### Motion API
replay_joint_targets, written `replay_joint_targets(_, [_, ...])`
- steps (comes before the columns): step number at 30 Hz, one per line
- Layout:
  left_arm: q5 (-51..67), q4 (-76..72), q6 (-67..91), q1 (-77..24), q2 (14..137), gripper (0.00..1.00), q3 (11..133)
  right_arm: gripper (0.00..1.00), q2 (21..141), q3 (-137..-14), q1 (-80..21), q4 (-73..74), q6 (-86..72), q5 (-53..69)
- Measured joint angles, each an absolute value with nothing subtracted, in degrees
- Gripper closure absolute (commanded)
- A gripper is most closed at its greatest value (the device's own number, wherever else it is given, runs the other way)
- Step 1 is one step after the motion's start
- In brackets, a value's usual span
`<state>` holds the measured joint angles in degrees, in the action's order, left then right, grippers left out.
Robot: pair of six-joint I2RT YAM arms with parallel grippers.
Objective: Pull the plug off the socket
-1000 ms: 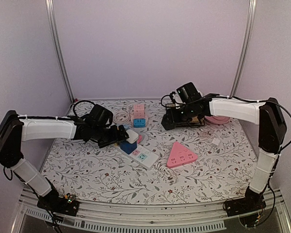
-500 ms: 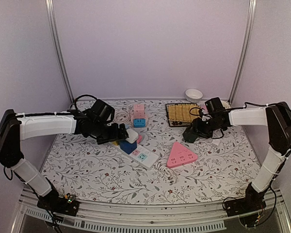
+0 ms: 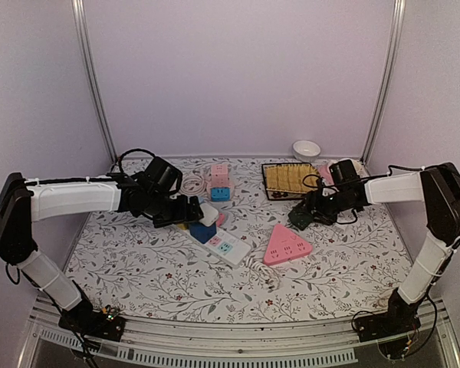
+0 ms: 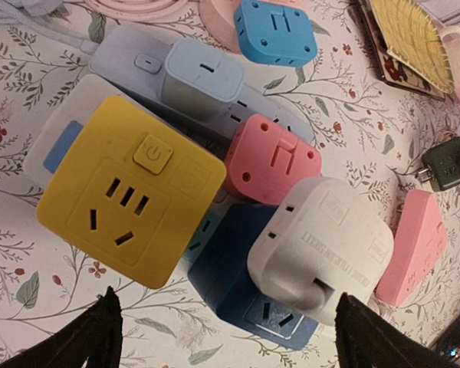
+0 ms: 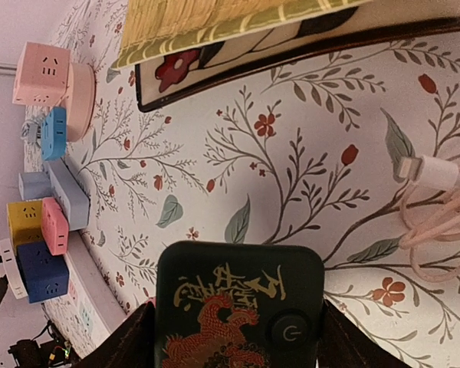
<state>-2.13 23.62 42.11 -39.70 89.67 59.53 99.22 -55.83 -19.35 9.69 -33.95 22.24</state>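
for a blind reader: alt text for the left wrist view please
The open left gripper points at a white plug seated in a dark blue cube socket. Beside it crowd a yellow cube socket, a pink adapter and a pale blue adapter; a dark green adapter shows at right.

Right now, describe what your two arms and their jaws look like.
Both arms match: the left arm and right arm have smooth white shells over the long links, with bulky black housings at the joints. Thin black cables run along each, looping loose near the wrists. The jaws are black, and the left pair tapers to points.
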Motion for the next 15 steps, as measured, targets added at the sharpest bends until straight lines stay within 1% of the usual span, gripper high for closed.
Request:
replay_joint_targets(6, [-2.68, 24.32, 41.95, -39.72, 89.67, 0.03, 59.55, 0.23, 98.13, -55.07, -18.79, 11.55, -33.5, 20.64])
replay_joint_targets(15, [-4.08, 24.73, 41.93, -39.72, 89.47, 0.03, 59.55, 0.21, 95.83, -55.13, -18.79, 16.23, -30.79, 15.07])
